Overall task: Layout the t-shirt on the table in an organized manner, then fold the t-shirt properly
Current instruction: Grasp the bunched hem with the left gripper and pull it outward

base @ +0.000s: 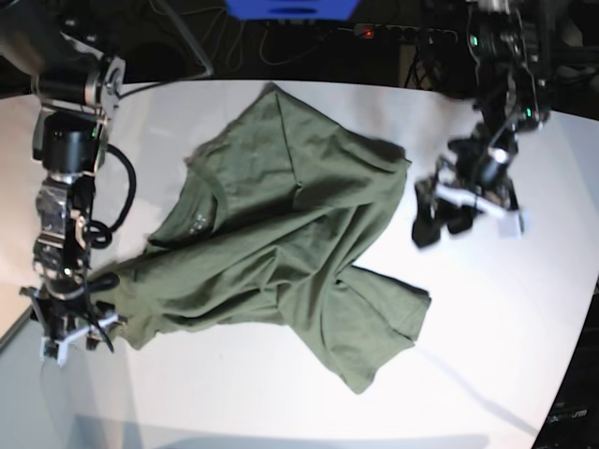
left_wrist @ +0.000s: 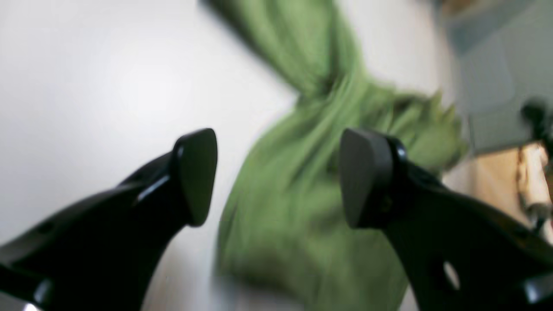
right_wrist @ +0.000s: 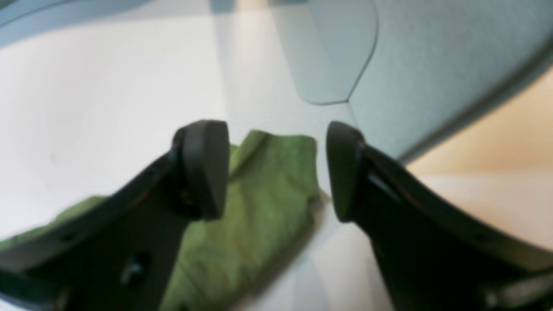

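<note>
One olive-green t-shirt [base: 281, 243] entered on our list, lying crumpled and unfolded across the middle of the white bench [base: 487, 309]. We note its upper edge near the far side of the bench, one lobe of cloth pointing toward the near edge, and a long stretch of fabric running out to the base view's left. A small pale print shows on the cloth beside the neck area; we cannot read it.

Right claw [base: 70, 318], at the base view's left: we record it low at the end of that long stretch, just beside or touching the cloth; the base view does not settle which. Its wrist view shows the two dark pads [right_wrist: 207, 168] standing apart with nothing between them, and a folded piece of the shirt lying flat on the bench below.

Left claw [base: 445, 220], at the base view's right: we record it clear of the shirt, beside its edge, over bare bench. Its wrist view shows both pads [left_wrist: 198, 172] spread wide and empty, with the green cloth blurred beyond the gap, twisted into a narrow waist.

Dark cables and a blue object [base: 290, 7] sit beyond the far edge of the bench
</note>
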